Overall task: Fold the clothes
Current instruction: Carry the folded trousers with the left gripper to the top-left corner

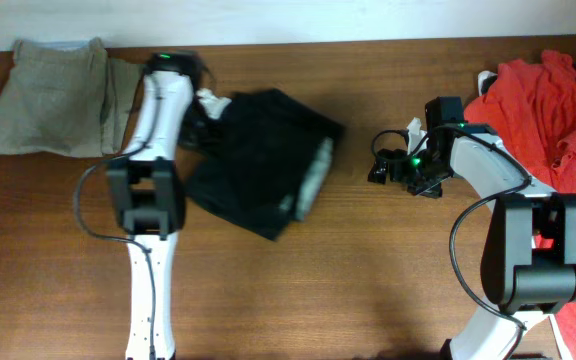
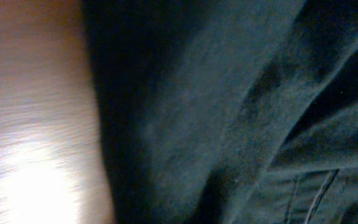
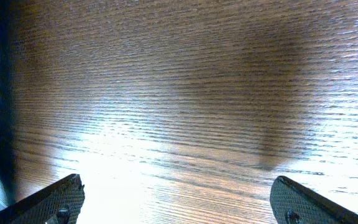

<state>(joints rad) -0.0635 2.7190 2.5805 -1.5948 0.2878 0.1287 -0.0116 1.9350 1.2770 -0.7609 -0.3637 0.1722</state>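
Observation:
A black garment [image 1: 258,160] is being moved by my left gripper over the wooden table left of centre, with a pale lining showing at its right edge. My left gripper [image 1: 200,115] is at the garment's upper left edge. The left wrist view is filled with the dark cloth [image 2: 229,112] next to bare wood, and no fingers show there. My right gripper [image 1: 380,160] is open and empty over bare wood to the right of the garment; its two fingertips [image 3: 176,202] are wide apart, and the dark cloth shows only at that view's left edge.
A folded khaki garment [image 1: 53,95] lies at the back left corner. A heap of red clothes [image 1: 548,100] lies at the back right, beside the right arm. The table's back edge meets a white wall.

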